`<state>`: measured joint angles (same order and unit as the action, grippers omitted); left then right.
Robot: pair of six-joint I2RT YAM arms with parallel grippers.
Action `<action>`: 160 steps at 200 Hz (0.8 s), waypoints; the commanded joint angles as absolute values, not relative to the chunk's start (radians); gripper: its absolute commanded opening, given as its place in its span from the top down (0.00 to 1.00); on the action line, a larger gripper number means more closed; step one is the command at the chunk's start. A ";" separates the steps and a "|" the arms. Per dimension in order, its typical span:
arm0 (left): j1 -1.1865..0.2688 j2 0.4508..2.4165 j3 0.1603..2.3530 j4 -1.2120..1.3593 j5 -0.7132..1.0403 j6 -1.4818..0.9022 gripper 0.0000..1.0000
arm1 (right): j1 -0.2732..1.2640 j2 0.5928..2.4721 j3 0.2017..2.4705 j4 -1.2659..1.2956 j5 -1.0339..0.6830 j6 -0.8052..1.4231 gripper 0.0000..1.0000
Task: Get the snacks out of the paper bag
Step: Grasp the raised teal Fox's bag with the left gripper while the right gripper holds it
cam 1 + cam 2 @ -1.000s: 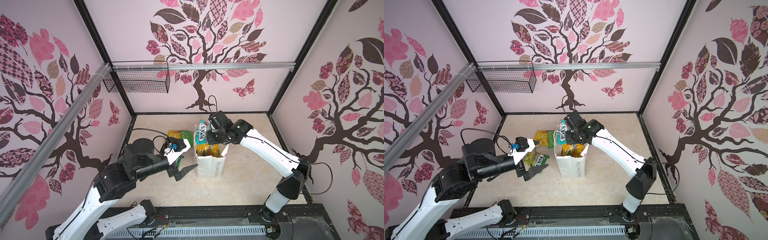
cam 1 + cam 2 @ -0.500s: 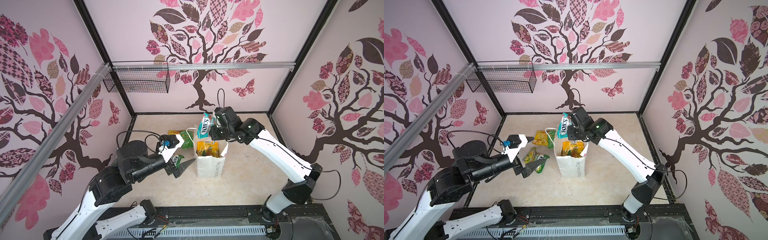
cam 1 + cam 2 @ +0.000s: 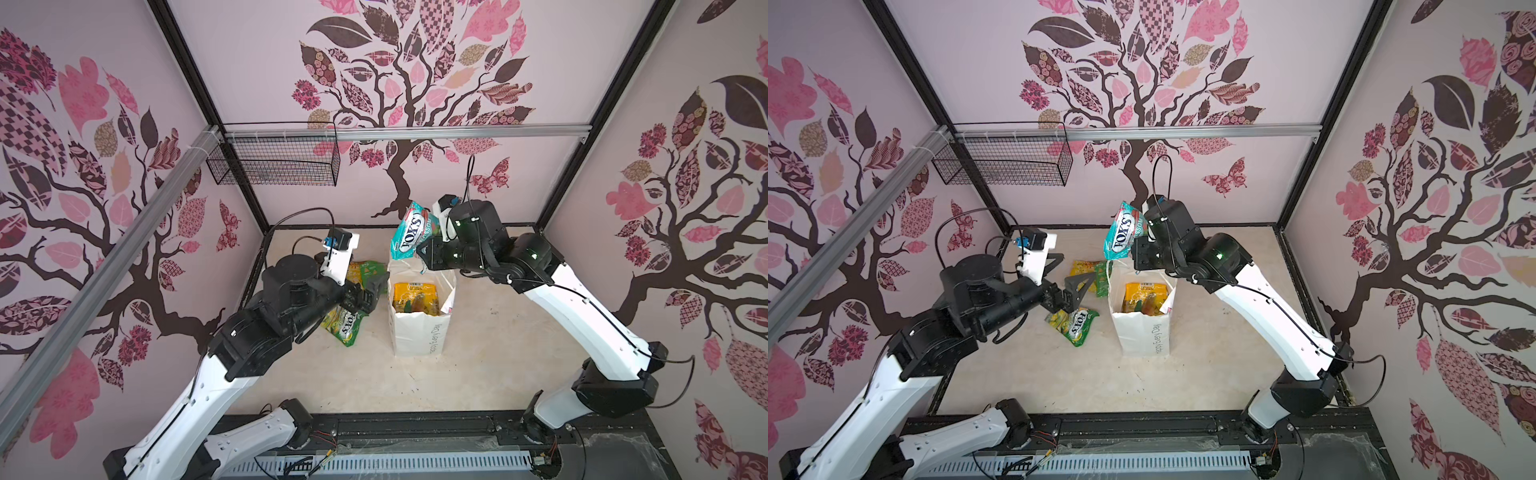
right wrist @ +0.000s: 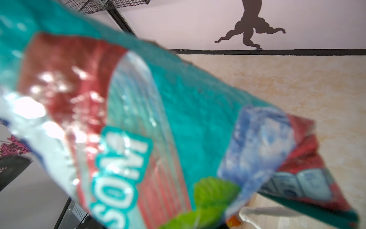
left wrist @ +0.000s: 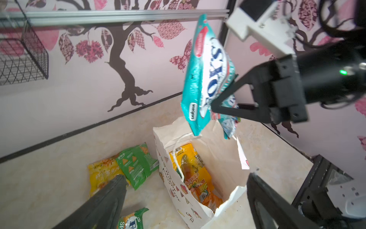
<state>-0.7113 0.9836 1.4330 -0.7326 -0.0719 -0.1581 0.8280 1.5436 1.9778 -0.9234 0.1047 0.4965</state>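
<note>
Right gripper (image 3: 424, 254): fingers (image 5: 218, 104) pinched on the lower edge of the teal-and-red crinkly foil "FOX'S" packet (image 3: 410, 231). The packet stands up from the grip in the air, directly over the open mouth of the tall white paper bag (image 3: 417, 337) and clear of its rim. In the right wrist view the packet (image 4: 158, 119) fills the picture, blurred, and the fingers cannot be made out there.

Left gripper (image 3: 1073, 291): fingers spread wide with nothing between them. It hovers just left of the bag, above the beige table (image 3: 1217, 365).

The bag is upright on the table with its mouth open and one white cord handle (image 5: 177, 156) drooping inside.
- Inside: the large yellow-orange foil packet (image 3: 1144, 297), on end against the bag's wall.
- Deeper in, seen from the left wrist view: an orange foil packet (image 5: 207, 198).

Out on the table, all left of the bag:
- The yellow foil packet (image 3: 1079, 268) and the green foil packet (image 3: 1100, 277) lie on the far side. The green one laps over the yellow's edge and is close to the bag's wall.
- The green-yellow foil "FOX'S" packet (image 3: 1076, 326) lies flat on the nearer side, below the spread left fingers and apart from the bag.

The black wire basket (image 3: 274, 166) hangs from the rail at the back-left corner, well above the table.
</note>
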 commanded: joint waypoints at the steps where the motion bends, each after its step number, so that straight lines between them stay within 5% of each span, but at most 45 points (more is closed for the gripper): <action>1: -0.641 0.999 1.498 -0.688 0.026 -0.311 0.04 | 0.849 1.523 2.021 -0.897 0.059 0.498 1.00; 85: -0.388 1.043 1.408 -0.394 0.488 -0.670 0.05 | 0.900 1.577 2.031 -0.898 -0.090 0.469 1.00; 160: -0.373 1.115 1.311 -0.232 0.705 -0.805 0.09 | 0.921 1.589 2.029 -0.890 -0.117 0.460 1.00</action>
